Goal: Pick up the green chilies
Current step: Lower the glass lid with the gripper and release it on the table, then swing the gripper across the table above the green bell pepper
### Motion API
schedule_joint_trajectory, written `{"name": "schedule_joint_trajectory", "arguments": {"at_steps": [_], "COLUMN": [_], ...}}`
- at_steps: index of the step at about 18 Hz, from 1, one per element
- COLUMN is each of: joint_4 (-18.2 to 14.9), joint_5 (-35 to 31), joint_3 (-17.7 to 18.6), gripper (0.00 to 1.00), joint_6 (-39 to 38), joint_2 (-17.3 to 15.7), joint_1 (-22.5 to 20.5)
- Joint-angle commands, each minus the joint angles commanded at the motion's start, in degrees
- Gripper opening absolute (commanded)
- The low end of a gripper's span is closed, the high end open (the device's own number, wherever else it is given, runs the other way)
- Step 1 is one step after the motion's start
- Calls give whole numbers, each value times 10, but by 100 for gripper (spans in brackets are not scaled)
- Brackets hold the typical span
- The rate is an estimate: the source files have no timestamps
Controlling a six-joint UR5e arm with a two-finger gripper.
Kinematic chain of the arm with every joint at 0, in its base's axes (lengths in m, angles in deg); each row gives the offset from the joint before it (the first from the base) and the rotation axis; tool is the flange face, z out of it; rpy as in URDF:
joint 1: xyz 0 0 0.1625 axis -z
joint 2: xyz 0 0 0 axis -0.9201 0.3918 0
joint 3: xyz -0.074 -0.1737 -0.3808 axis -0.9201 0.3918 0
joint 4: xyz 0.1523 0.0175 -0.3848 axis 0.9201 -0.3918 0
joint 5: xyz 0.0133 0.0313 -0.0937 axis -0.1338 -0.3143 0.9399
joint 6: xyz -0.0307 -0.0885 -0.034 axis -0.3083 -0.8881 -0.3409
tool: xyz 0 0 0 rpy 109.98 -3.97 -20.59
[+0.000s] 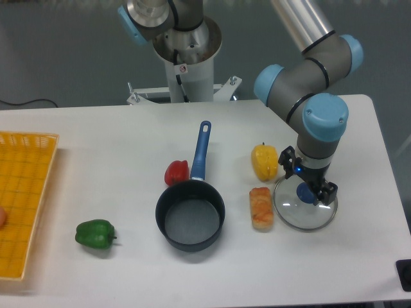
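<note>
Green and glossy, the green chilies (96, 233) are really one squat pepper lying near the table's (115, 135) front-left corner, just beside a yellow basket (26, 192) at the left edge. The gripper (308, 191) hangs at the far right, low over a glass lid (303, 217) with a blue knob; its jaws are parted. So the pepper lies well apart, leftward and slightly nearer the front edge, with a dark saucepan (190, 218) between them. Its longer side runs roughly left to right, stem toward the pan.
</note>
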Motion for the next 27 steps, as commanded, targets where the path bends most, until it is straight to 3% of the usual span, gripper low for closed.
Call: {"name": "schedule_joint_trajectory", "arguments": {"at_steps": [8, 13, 18, 21, 27], "joint_4": [1, 1, 4, 18, 18], "joint_5": [31, 40, 148, 149, 152], "joint_3": [2, 12, 29, 32, 23], "gripper": [100, 100, 100, 100, 100], "joint_6": [-5, -4, -17, -29, -226], "joint_2": [-3, -24, -39, -52, -53], "joint_1": [3, 1, -8, 0, 72]}}
